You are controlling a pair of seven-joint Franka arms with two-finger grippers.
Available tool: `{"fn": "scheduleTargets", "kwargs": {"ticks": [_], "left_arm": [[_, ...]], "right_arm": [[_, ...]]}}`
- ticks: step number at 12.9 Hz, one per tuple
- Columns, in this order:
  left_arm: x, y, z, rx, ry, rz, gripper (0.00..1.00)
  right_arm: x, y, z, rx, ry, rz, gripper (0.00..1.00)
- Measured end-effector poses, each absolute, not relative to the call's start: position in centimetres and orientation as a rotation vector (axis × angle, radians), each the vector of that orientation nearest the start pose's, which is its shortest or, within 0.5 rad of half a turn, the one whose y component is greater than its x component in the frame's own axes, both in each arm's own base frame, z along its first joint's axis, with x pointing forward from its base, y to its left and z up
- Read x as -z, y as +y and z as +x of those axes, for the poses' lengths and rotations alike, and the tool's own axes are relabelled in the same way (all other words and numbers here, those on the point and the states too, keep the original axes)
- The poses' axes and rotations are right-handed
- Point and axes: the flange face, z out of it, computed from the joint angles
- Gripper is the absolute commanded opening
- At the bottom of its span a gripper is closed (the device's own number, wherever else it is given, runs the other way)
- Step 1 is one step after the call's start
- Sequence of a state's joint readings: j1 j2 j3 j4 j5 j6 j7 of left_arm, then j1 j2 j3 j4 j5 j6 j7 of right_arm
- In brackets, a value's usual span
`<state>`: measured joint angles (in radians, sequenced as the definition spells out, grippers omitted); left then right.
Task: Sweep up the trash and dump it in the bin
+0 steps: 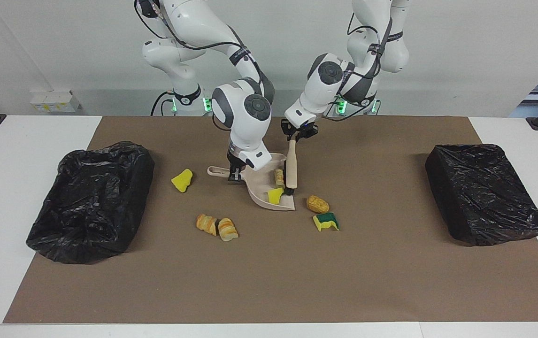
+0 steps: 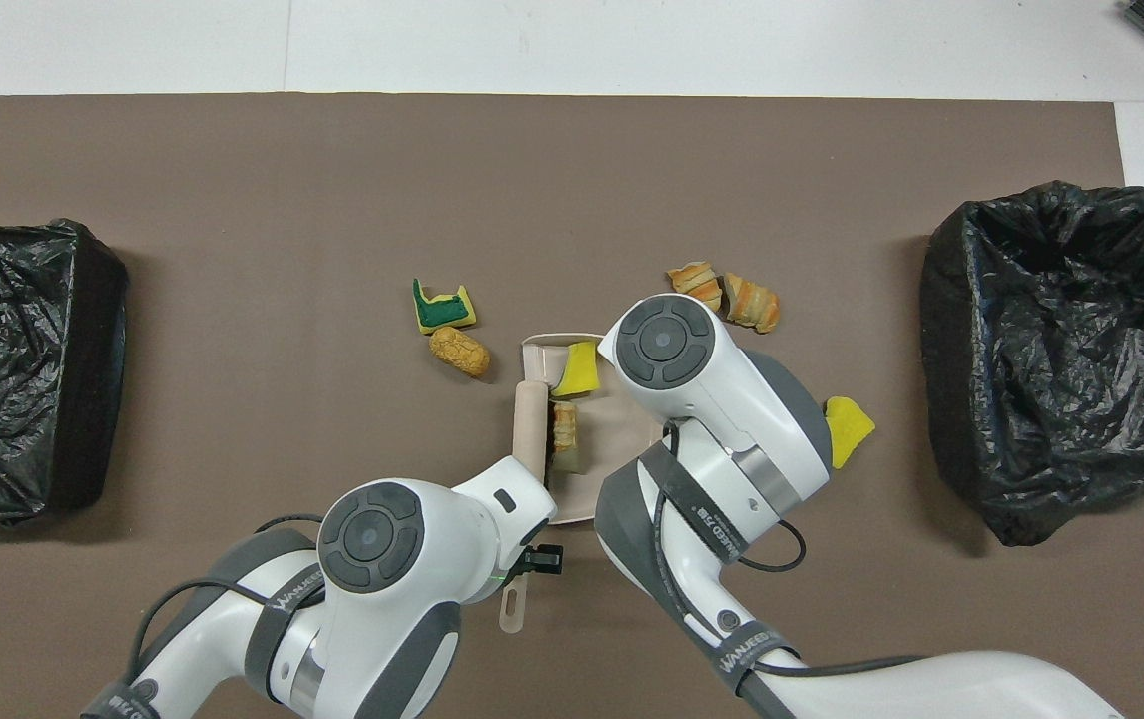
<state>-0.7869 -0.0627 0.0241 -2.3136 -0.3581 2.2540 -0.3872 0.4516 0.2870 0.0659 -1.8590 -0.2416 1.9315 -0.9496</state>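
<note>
The right gripper (image 1: 234,174), its fingers clamped on the dustpan (image 1: 269,185) handle, is hidden overhead by its own wrist. The left gripper (image 1: 297,136) pinches the brush (image 1: 291,166). Two trash (image 1: 276,195) lumps lie in the dustpan; others dot the brown mat (image 1: 269,281) on the white bench (image 1: 11,150).

- I see a brown mat (image 1: 269,281) covering the white worktop (image 1: 25,155).
- I see a white socket box (image 1: 53,101) by the wall.

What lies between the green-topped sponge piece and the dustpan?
One tan bread-like lump lies on the mat between the green-topped sponge piece and the dustpan; the overhead view shows it best.
</note>
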Motion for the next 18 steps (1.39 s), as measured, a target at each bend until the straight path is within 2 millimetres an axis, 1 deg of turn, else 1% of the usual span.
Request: {"fn": "scheduleTargets", "kwargs": {"ticks": [2,3,4,5,6,8,10,12,14,15,16,17,18], "left_arm": [[-38.3,-35.6,36.2,-0.308,0.246,-3.356,0.0],[-39.1,-35.2,36.8,-0.353,0.235,-3.348,0.0],[-40.2,-34.3,38.0,-0.393,0.205,-3.342,0.0],[-41.2,-32.9,39.4,-0.403,0.182,-3.332,0.0],[-41.8,-31.4,40.8,-0.374,0.185,-3.305,0.0],[-42.1,-28.8,43.2,-0.296,0.2,-3.254,0.0],[-42.1,-25.9,46.5,-0.246,0.238,-3.238,0.0],[-42.0,-22.2,50.6,-0.187,0.288,-3.205,0.0],[-41.3,-18.8,54.2,-0.159,0.324,-3.176,0.0],[-40.5,-17.3,55.9,-0.156,0.335,-3.152,0.0],[-39.5,-16.3,57.2,-0.156,0.365,-3.13,0.0],[-38.5,-16.0,57.9,-0.159,0.413,-3.116,0.0],[-37.7,-16.1,58.1,-0.168,0.459,-3.107,0.0]], "right_arm": [[-35.1,27.9,53.1,0.375,2.103,2.1,0.0],[-35.1,27.8,53.2,0.375,2.101,2.102,0.0],[-35.1,27.7,53.2,0.376,2.099,2.105,0.0],[-35.1,27.5,53.3,0.377,2.096,2.108,0.0],[-35.0,27.4,53.3,0.378,2.094,2.11,0.0],[-35.0,27.3,53.4,0.379,2.092,2.112,0.0],[-35.0,27.3,53.4,0.38,2.092,2.112,0.0],[-35.0,27.3,53.4,0.379,2.088,2.116,0.0],[-34.9,27.3,53.3,0.38,2.07,2.131,0.0],[-34.9,27.2,53.3,0.381,2.064,2.136,0.0],[-34.9,27.2,53.3,0.38,2.05,2.148,0.0],[-34.8,27.2,53.3,0.379,2.037,2.158,0.0],[-34.8,27.2,53.2,0.379,2.026,2.167,0.0]]}}
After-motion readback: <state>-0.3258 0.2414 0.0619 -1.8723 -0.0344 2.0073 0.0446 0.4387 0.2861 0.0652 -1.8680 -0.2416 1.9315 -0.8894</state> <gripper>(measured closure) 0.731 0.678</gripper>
